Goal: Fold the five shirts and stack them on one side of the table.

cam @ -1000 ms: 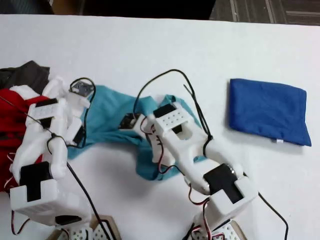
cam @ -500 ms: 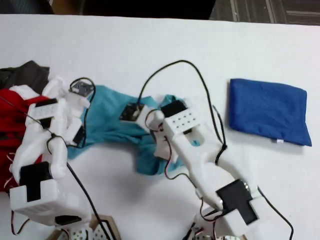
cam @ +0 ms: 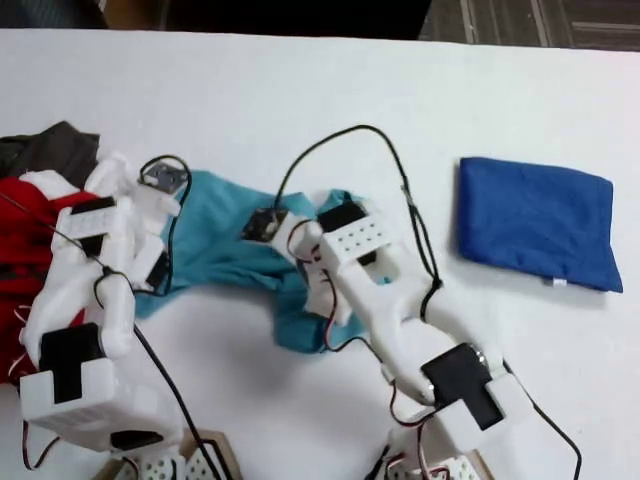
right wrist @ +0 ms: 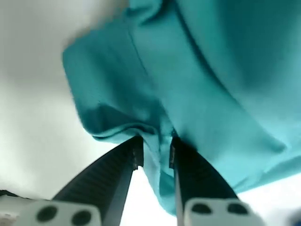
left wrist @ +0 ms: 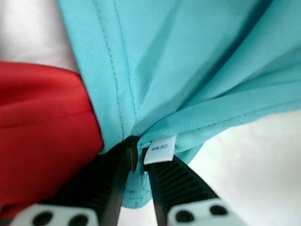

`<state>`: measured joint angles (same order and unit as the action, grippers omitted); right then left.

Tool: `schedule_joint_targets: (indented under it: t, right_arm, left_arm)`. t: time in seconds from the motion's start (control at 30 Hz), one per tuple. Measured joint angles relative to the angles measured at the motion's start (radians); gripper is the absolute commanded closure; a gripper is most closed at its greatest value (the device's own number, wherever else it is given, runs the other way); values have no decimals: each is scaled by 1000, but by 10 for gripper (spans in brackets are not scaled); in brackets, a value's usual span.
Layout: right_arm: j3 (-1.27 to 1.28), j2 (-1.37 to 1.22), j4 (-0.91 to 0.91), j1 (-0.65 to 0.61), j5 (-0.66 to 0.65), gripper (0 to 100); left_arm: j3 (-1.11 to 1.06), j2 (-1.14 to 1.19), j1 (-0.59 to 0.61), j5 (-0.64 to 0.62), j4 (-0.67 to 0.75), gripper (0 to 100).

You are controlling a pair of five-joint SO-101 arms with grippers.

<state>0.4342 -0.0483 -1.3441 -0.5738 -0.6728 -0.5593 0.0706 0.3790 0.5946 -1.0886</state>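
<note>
Broadly, the white table (cam: pixel 300 90) is spread with shirts. A teal shirt (cam: pixel 222 248) of fine mesh knit is stretched, rumpled, between the two grippers and is clamped by both. The left gripper (left wrist: pixel 138 151) is closed on a stitched hem, and the right gripper (right wrist: pixel 155 147) on a bunched fold. A blue shirt (cam: pixel 535 222), folded into a flat rectangle, lies well off to the right gripper's outer side. A red shirt (cam: pixel 22 235) is heaped just beside the left gripper, against the teal cloth, with a dark grey shirt (cam: pixel 50 150) crumpled beyond it. From above, both pinches are covered by the arms (cam: pixel 380 300) and looping black cables (cam: pixel 390 150). Up close, a small white label (left wrist: pixel 160 149) is seen pressed at the left gripper's tip.
</note>
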Motion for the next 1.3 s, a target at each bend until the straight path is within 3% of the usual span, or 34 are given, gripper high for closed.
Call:
schedule_joint_targets:
  t: [0.3, 0.43, 0.83, 1.0, 1.3]
  right_arm:
    - [0, -3, 0, -46, 38, 902]
    - [0, -3, 0, -46, 38, 985]
    - [-25, 71, -48, -23, 40, 971]
    - [-25, 72, -51, -6, 41, 885]
    - [3, 72, -48, -2, 44, 935]
  left_arm:
    - [0, 0, 0, 0, 0, 974]
    - [0, 0, 0, 0, 0, 974]
    - [0, 0, 0, 0, 0, 974]
    - [0, 0, 0, 0, 0, 974]
    - [0, 0, 0, 0, 0, 974]
